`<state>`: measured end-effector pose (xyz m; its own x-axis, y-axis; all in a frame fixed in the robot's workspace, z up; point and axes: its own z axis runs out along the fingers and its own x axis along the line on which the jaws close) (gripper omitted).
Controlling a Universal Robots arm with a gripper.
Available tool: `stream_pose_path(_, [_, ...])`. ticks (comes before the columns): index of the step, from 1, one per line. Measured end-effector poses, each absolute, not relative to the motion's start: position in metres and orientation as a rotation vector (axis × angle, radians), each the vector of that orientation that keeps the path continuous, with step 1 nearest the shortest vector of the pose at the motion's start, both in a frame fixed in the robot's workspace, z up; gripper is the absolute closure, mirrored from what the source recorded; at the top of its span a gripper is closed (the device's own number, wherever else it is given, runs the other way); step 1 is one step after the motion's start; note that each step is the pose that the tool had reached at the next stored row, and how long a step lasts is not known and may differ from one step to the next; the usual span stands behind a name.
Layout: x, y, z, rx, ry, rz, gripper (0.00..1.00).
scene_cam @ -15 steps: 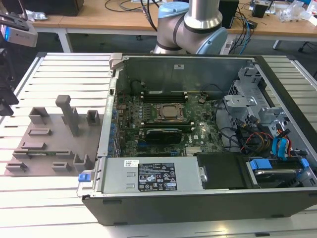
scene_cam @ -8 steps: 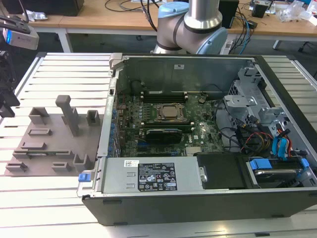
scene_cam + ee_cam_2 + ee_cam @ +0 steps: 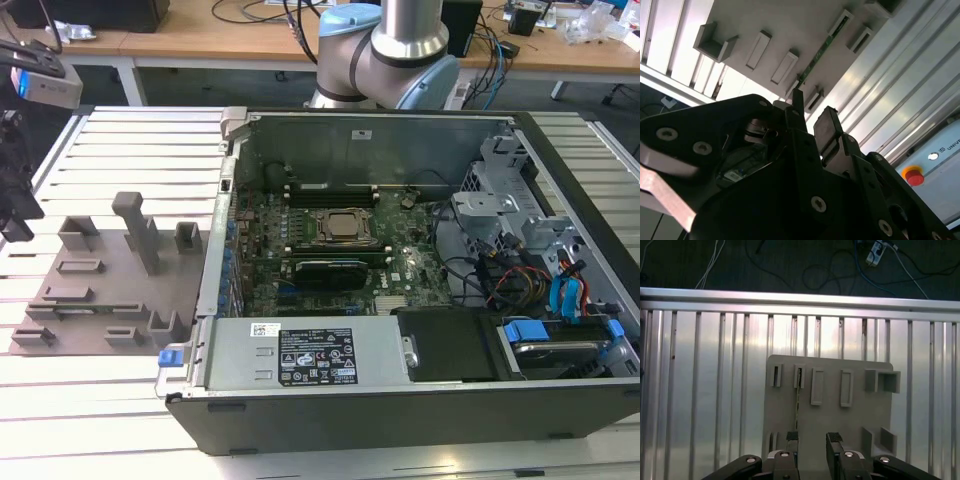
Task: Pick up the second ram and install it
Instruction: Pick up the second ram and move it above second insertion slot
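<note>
Now, second ram (image 3: 797,402): a thin, narrow strip seen edge-on in the first wrist view. In the second wrist view the second ram (image 3: 821,52) shows a green board edge with small dark parts.
Ram position: it stands on its long edge in the grey holder plate (image 3: 840,425) and runs from 1 short slot block toward the gripper.
Gripper (image 3: 812,439): its 2 dark fingers (image 3: 791,442) are spread apart with nothing between them, above the plate's near edge. 1 finger lines up with the stick's near end; they do not touch.
Holder plate contents: a row of raised rectangular slot blocks, with an open box-shaped block at one end. In the exterior view the holder plate (image 3: 110,285) lies at the exterior view's left on a slatted metal table (image 3: 130,150).
Computer case (image 3: 420,420): open, lying on its side just beside the plate, toward the exterior view's right.
Case contents, left to right:
- a green motherboard (image 3: 400,265) with the processor socket (image 3: 345,227) at its middle and long dark memory slots on both sides of the socket
- a grey labelled power supply (image 3: 300,355) along the near wall
- a metal drive cage (image 3: 500,210)
- red, blue and orange cables (image 3: 540,285)
</note>
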<state>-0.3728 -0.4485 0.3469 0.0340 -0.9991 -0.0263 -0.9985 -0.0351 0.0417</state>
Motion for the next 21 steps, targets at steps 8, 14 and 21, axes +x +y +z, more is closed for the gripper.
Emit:
stream_pose_path(8, [-0.373,-0.449,0.339,2.250,-2.174,-0.075,0.64])
stream_pose_path(14, [-0.373,-0.448,0.327,2.242,-2.181,-0.073,0.64])
stream_pose_path(21, [-0.373,-0.448,0.316,2.121,-2.269,-0.035,0.64])
